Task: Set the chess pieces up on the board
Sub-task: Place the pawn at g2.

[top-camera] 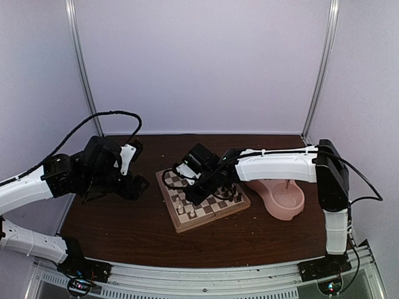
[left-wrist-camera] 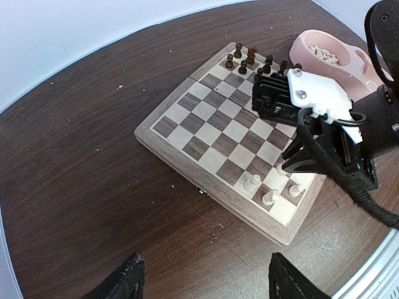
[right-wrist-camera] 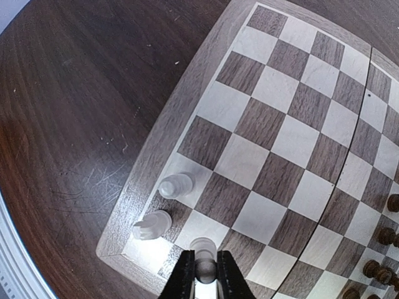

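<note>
One cream chess piece (right-wrist-camera: 203, 247) sits clamped between the right gripper's (right-wrist-camera: 204, 275) tips, directly under the wrist at the board's (right-wrist-camera: 274, 143) edge row; likely light, hard, smooth and tippy, it wants a gentle pinch low on the stem.

Both arms wear white moulded shells between black joint housings; the left arm (top-camera: 25, 190) trails a looping black cable (top-camera: 106, 114), while the right arm (top-camera: 277, 165) shows a black cable bundle (left-wrist-camera: 349, 187), 2 silver screws (left-wrist-camera: 302, 94) in its white wrist plate (left-wrist-camera: 321, 93) and slim black fingers (right-wrist-camera: 181, 280).
</note>
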`<state>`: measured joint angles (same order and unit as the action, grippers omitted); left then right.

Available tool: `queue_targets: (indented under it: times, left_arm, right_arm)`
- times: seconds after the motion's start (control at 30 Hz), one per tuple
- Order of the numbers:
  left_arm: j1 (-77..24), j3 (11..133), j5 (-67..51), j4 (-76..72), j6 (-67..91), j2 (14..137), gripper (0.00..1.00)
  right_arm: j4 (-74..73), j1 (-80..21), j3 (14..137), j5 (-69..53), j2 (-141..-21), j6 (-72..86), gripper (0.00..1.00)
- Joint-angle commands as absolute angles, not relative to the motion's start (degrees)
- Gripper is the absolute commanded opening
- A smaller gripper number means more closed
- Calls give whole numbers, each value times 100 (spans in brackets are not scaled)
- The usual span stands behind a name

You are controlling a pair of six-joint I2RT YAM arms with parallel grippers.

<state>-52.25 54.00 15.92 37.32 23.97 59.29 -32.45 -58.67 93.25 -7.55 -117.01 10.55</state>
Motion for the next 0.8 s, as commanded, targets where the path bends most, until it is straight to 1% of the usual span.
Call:
queue_targets:
  times: [0.0,0.3,0.77]
  left_arm:
    - [-5220,5449,1688,3680,2395,5847,68]
    - [-5208,5383,1692,3694,2390,5784,68]
    - [-5199,5348,1661,3693,2404,5792,68]
  right_arm:
    - [-3318,-5940,9605,-723,-11881,973,12]
    - [-3535,-6062,9786,-518,-12169,876,12]
    - [-3654,-6091,9869,-237,-12284,861,14]
